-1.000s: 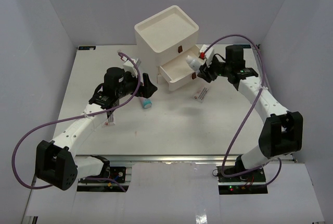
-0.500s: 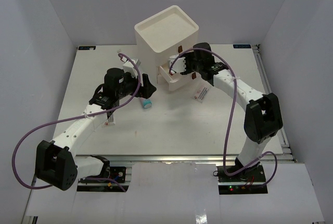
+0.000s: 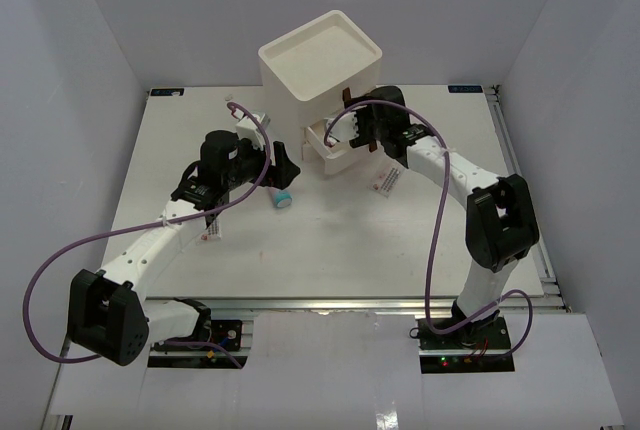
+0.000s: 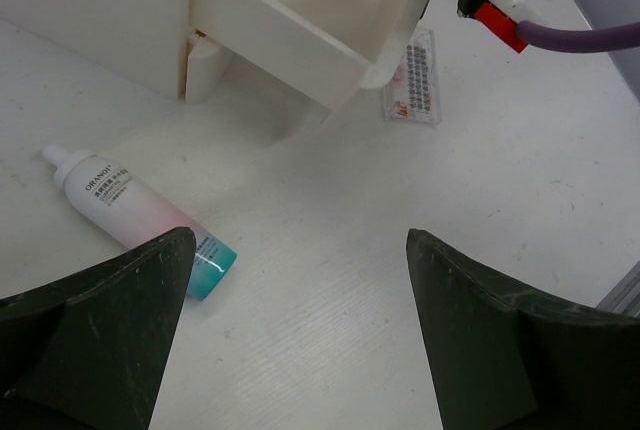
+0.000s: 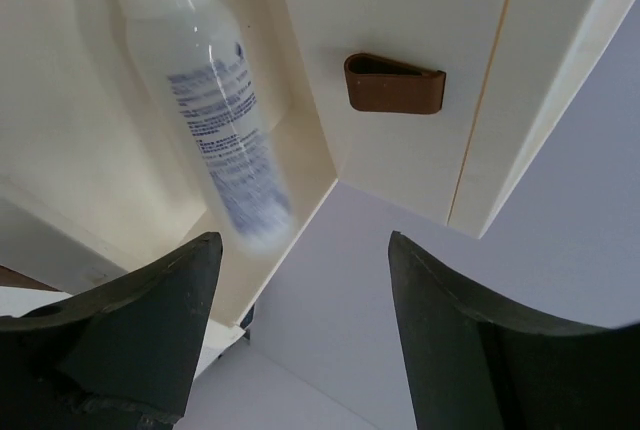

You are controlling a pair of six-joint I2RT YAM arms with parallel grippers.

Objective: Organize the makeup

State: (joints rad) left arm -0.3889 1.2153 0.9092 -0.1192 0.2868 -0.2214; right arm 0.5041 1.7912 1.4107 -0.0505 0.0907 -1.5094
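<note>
Right wrist view showed the right hand (image 5: 300, 250) open over the drawer (image 5: 300, 120), white bottle (image 5: 205, 100) lying inside, ungripped; left hand (image 4: 300, 240) gaped wide and empty above the counter (image 4: 330, 280).

blurry white bottle (image 5: 215, 120), its top beyond the frame

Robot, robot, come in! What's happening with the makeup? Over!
Both hands open: left hand near pink tube, right hand above open drawer. White bottle in drawer. Nothing blocking.

A robot lab cell: white table (image 3: 330, 250) boxed by plain grey walls (image 3: 80, 40).
</note>
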